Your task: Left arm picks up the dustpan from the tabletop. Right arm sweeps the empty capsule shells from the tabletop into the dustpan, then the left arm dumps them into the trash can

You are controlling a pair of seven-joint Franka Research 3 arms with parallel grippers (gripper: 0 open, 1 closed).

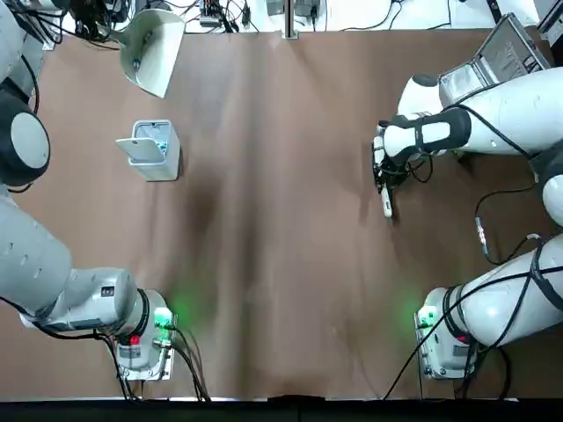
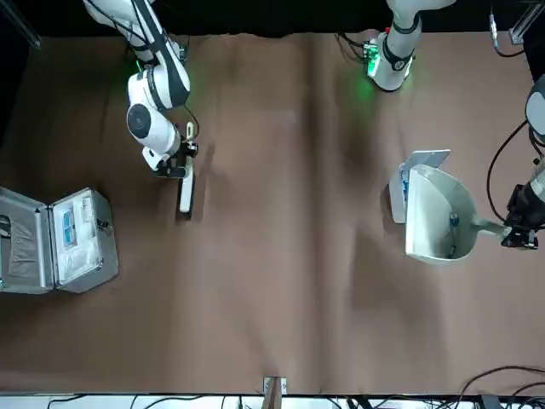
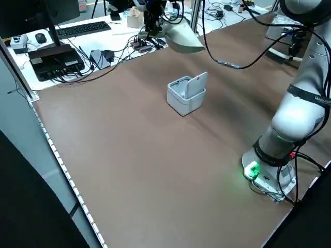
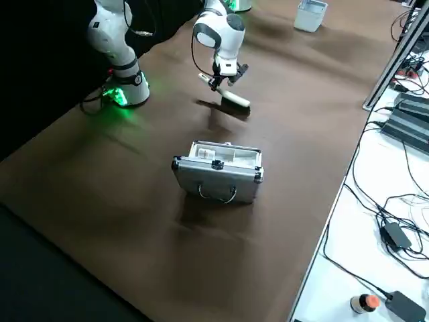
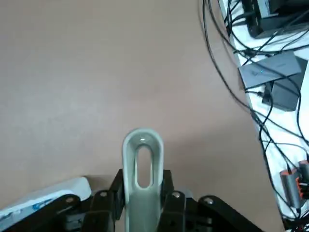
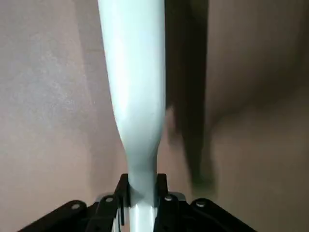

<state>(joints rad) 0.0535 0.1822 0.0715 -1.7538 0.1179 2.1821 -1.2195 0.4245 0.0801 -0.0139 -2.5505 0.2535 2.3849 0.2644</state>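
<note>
Dustpan (image 2: 438, 213) held aloft by left gripper (image 5: 143, 203) clamped on its handle, beside trash can (image 1: 152, 149) for dumping; right gripper (image 6: 141, 198) clamps brush (image 2: 186, 194).

The left gripper (image 2: 519, 223) is cut by the front view's edge, and in the overhead view it is partly visible at the top left edge. Inside the dustpan (image 2: 438, 213) one bluish speck is too small to identify. The brush (image 6: 134, 92) runs past the right wrist view's edge, so its bristles are not visible there.

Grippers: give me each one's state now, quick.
Left gripper: closed on the dustpan handle, pan raised near the trash can.
Right gripper: closed on the brush handle.
</note>
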